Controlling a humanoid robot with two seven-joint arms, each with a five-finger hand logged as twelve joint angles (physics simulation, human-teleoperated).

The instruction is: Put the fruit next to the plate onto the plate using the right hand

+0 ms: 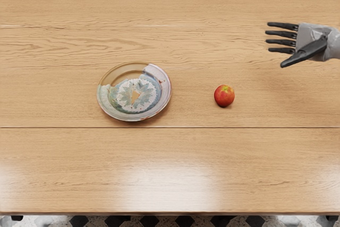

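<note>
A red apple (pixel 224 95) with a yellowish patch sits on the wooden table, to the right of a round patterned plate (pixel 106 104). The plate has nothing on it. My right hand (pixel 284 44) comes in from the right edge, hovering above and to the right of the apple, well apart from it. Its dark fingers (pixel 281 25) are stretched out flat toward the left and the thumb points down-left; it holds nothing. The left arm does not show.
The light wooden table (pixel 170 168) spans the whole view, its far edge along the top and its near edge at the bottom. A strip of bare wood separates the plate and the apple.
</note>
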